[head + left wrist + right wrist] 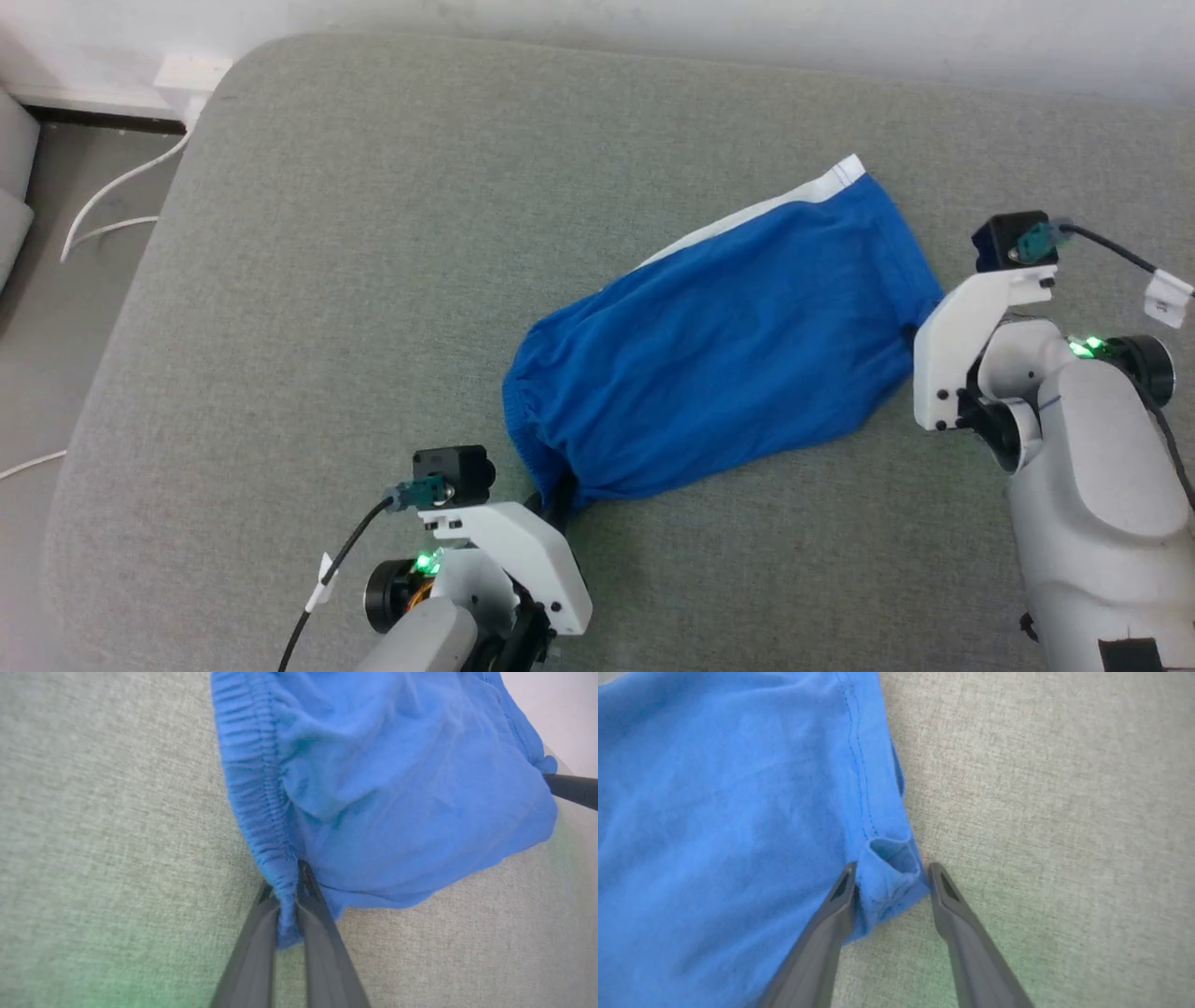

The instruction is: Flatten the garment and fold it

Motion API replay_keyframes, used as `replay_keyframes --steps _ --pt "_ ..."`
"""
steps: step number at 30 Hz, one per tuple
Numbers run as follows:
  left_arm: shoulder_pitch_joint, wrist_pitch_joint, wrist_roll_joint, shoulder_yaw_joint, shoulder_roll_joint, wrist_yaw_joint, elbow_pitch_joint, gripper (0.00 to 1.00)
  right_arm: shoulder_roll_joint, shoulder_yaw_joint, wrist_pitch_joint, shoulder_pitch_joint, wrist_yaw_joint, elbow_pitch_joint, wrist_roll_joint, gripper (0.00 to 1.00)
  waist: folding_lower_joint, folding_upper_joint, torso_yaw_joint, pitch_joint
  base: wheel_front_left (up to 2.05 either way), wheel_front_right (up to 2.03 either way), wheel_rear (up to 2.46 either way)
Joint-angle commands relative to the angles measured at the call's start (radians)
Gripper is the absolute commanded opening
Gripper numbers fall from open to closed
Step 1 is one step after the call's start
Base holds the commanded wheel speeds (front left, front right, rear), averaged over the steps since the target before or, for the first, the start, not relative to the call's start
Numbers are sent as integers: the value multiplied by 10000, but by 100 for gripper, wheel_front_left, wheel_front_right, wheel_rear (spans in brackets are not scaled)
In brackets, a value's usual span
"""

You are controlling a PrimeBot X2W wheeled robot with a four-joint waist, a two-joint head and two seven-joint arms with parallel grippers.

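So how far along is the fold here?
Done: shorts lie mostly spread on the cushion, though rumpled. In hand: left end effector shut on the elastic corner; right end effector open, straddling the hem corner. Left: pulling flat, then folding.

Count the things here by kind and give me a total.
garment: 1
grippers: 2, the left gripper and the right gripper
grey cushion: 1
Total: 4

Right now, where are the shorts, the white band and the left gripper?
shorts (728, 355), head view, middle of the cloth
white band (826, 187), head view, far edge strip
left gripper (286, 882), left wrist view, between its fingertips
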Motion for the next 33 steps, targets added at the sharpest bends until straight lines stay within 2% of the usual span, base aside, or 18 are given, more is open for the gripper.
replay_keyframes --steps 1,6,10,14,19,22,26,33 --pt "118 138 -96 -122 -84 -12 343 0 25 104 389 215 -11 138 -20 0 0 -1 -32 -28 0 0 0" --pt "146 82 -99 -94 -25 5 356 0 25 118 235 501 -11 -469 167 0 0 -1 -157 -174 0 0 0" --pt "191 77 -114 -76 58 20 247 0 25 -4 -291 1140 -11 -1480 766 0 0 -1 -272 -414 0 0 0" --pt "333 111 -169 18 241 100 -49 0 25 72 -582 2380 -11 -3176 1571 0 0 -1 -473 -671 0 0 0" --pt "636 266 -207 133 627 293 -642 0 26 44 -310 4416 -11 -5575 2125 0 0 -1 -881 -918 0 0 0" --pt "849 499 -229 152 916 422 -1053 0 26 -33 -93 5515 -11 -6542 2291 0 0 -1 -1150 -982 0 0 0" --pt "1130 996 -355 172 1250 665 -1588 0 26 -156 -154 6382 -11 -6666 2673 0 0 -1 -1476 -969 0 0 0" --pt "1517 1733 -505 92 1683 990 -2306 0 26 47 -916 6370 -11 -5446 2935 0 0 -1 -1704 -1015 0 0 0"
